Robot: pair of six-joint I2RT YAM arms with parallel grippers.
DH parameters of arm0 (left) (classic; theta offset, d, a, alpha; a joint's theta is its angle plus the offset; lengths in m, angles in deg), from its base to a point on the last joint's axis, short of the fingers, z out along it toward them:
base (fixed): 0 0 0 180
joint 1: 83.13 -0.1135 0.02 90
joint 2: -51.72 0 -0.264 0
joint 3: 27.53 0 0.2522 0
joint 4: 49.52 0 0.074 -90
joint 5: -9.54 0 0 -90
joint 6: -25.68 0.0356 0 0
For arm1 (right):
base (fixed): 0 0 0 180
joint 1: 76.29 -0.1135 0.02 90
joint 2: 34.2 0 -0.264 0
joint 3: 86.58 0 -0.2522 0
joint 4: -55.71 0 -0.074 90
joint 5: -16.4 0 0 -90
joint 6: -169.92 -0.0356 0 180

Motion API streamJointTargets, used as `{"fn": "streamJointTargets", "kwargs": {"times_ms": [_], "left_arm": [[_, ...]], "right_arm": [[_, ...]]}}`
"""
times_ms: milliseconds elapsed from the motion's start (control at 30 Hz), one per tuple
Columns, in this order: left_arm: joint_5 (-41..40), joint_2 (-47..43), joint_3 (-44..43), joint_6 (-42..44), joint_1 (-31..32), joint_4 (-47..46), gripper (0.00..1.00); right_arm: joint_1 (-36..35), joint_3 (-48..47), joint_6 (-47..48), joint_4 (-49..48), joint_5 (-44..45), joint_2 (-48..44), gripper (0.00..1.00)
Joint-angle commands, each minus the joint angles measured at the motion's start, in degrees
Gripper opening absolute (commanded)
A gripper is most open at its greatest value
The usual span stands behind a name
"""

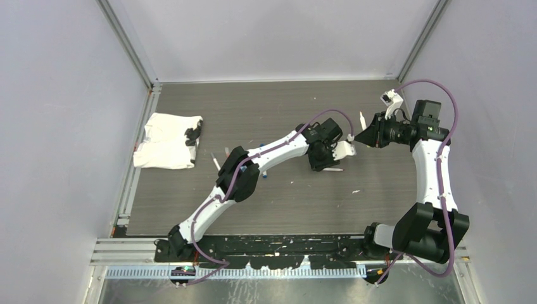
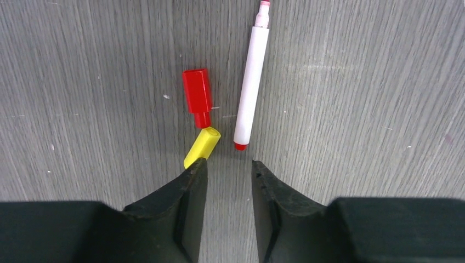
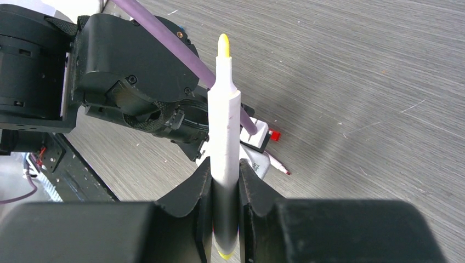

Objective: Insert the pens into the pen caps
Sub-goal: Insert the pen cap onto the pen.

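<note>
Left wrist: yellow cap (image 2: 202,147) at left pincer (image 2: 227,167)

Pens: at least four, red-tipped pen (image 2: 249,82), yellow-tipped pen (image 3: 225,126), third pen (image 1: 216,162), fourth pen
Caps: two, red cap (image 2: 196,92), yellow cap (image 2: 202,147)
Cloth (image 1: 163,149): one
Grippers: two, left gripper (image 2: 226,167), right gripper (image 3: 225,175)

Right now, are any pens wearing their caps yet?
None that I can see. In hand: the right gripper, jaws shut, holds a bare yellow-tipped pen, and the left gripper hovers with open jaws at the yellow cap. Left: that capping, then the red pen beside its red cap.
</note>
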Motion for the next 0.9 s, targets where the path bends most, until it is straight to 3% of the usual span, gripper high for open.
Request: {"fn": "streamJointTargets", "kwargs": {"times_ms": [0, 133, 467, 667, 867], "left_arm": [[0.1, 0.3, -2.5, 0.7, -0.3, -1.4, 0.35], [2.2, -2.2, -0.7, 2.2, -0.4, -1.1, 0.34], [10.5, -13.2, 15.5, 12.2, -3.1, -10.3, 0.41], [18.1, -13.8, 18.6, 17.1, -5.3, -12.7, 0.43], [18.9, -12.9, 21.0, 20.3, -5.8, -18.6, 0.53]], "right_arm": [[0.3, -1.9, 0.7, -0.1, -2.0, -1.8, 0.02], [0.4, -1.8, 0.9, 0.2, -2.3, -1.8, 0.02], [0.3, -1.9, 1.0, 0.4, -3.0, -1.8, 0.01], [0.4, -1.9, 1.0, 0.5, -3.5, -2.0, 0.02], [0.4, -1.9, 1.1, 0.6, -3.8, -2.2, 0.02]]}}
